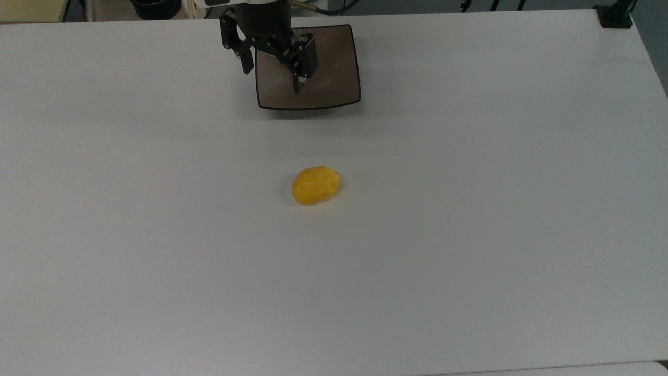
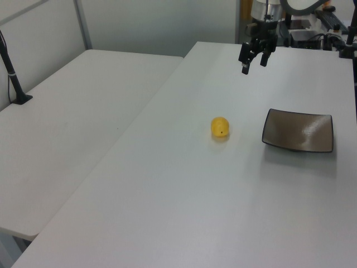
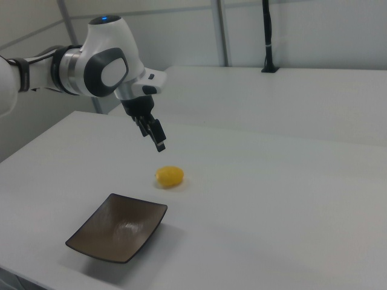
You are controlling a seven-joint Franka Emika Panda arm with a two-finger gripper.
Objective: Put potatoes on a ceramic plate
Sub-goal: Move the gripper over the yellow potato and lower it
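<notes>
One ceramic plate (image 1: 329, 78) bare beneath raised hand (image 1: 271, 78), fingers spread wide, holding nothing, potato (image 1: 315, 185) on surface (image 1: 469, 209) well apart from hand.

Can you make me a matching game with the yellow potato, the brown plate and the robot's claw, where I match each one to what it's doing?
Things:
1. small bright yellow egg-shaped potato
2. square dark brown glossy ceramic plate
3. black two-finger gripper

States:
A. hanging in the air, open, holding nothing
B. lying on the bare white table, apart from the others
C. resting on the table with nothing in it

Pairs: 1-B, 2-C, 3-A
</notes>
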